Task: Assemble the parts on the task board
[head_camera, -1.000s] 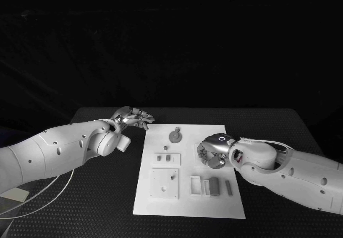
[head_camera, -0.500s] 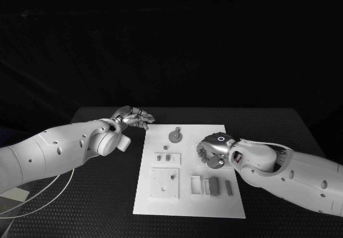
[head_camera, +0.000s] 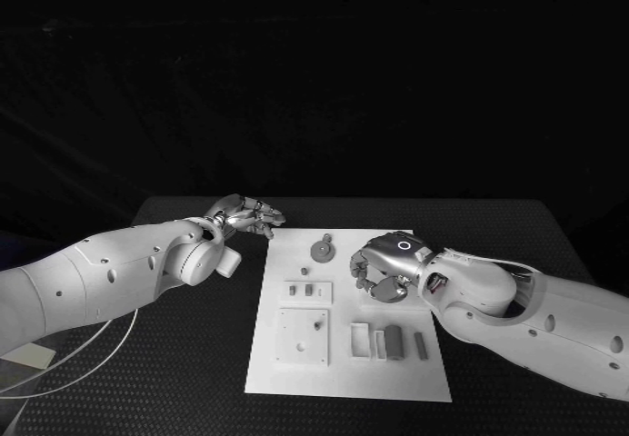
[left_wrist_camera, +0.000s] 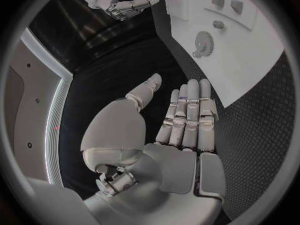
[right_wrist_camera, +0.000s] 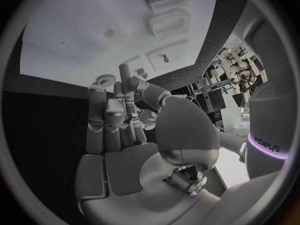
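Parts are lying on the task board, the white plate in the middle of the black tabletop. From the head view, they are looking small, hard and light, so I am guessing they could slip away easily. Pinching one by its two long sides is looking like the best hold. A round gear-like part is sitting at about 12 o'clock on the board. Two grey bars and two white trays are resting at about 4 o'clock. The right hand is hovering over the board, just at 3 o'clock from the round part, with fingers curled in. I cannot tell if it is holding anything. The left hand is waiting off the board at about 10 o'clock from it, holding nothing.

In the left wrist view, the left hand is lying flat with fingers straight and side by side, holding nothing. The round part is sitting well apart, past its fingertips.

In the right wrist view, the right hand is curling its fingers close together, with the board lying beyond them. Something small and round may be peeking out between the fingers, but I cannot tell.
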